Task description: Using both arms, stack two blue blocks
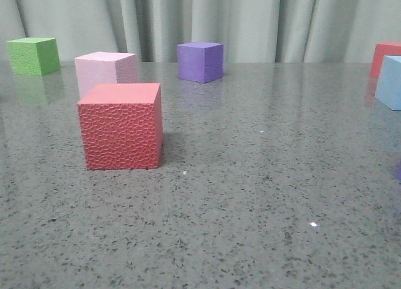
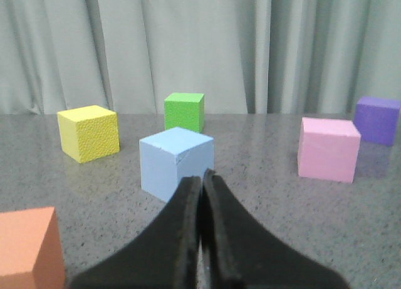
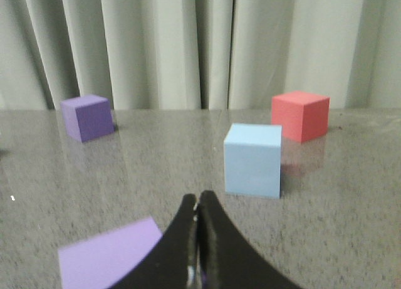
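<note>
One blue block (image 2: 176,163) stands on the grey table just beyond my left gripper (image 2: 202,175), which is shut and empty. The other blue block (image 3: 253,159) stands ahead and a little to the right of my right gripper (image 3: 197,197), also shut and empty. In the front view only that second blue block (image 1: 390,83) shows, cut off at the right edge. Neither gripper shows in the front view.
A big red cube (image 1: 120,125) stands front left, a pink cube (image 1: 105,71) behind it, a green cube (image 1: 34,55) far left, a dark purple cube (image 1: 200,61) at the back. A yellow cube (image 2: 88,133), an orange cube (image 2: 30,248), a lilac cube (image 3: 106,256) and a red cube (image 3: 300,115) also stand about.
</note>
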Tool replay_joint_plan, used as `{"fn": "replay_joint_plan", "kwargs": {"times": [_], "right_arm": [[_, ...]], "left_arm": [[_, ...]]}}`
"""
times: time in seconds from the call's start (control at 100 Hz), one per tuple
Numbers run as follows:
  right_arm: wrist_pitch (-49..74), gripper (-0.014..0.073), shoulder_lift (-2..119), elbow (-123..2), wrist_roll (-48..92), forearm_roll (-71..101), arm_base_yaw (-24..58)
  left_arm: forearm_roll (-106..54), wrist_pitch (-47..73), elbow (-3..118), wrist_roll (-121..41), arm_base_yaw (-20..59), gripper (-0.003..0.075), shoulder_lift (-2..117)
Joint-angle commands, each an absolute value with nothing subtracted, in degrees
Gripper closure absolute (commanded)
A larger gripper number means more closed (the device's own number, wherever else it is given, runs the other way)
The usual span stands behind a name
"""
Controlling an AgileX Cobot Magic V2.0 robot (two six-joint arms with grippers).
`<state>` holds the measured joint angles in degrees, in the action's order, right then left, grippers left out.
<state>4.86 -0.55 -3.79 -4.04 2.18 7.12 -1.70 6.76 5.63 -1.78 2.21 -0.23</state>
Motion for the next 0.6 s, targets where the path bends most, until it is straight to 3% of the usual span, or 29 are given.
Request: {"fn": "replay_joint_plan", "kwargs": {"times": [0.0, 0.35, 0.59], "right_arm": [[4.36, 0.0661, -1.69, -9.24, -3.73, 2.73, 7.19], [24.85, 0.0661, 7.66, -27.55, -3.73, 7.06, 7.19], [39.12, 0.0661, 20.06, -39.86, -3.73, 9.36, 7.19]], "left_arm": [[-3.24, 7.51, 11.83, -1.17, 2.05, 0.0739, -0.08], [-3.76, 32.89, 33.47, -1.17, 2.05, 0.0739, 14.83], [-5.02, 42.55, 44.51, -1.17, 2.05, 0.0739, 25.6]]}}
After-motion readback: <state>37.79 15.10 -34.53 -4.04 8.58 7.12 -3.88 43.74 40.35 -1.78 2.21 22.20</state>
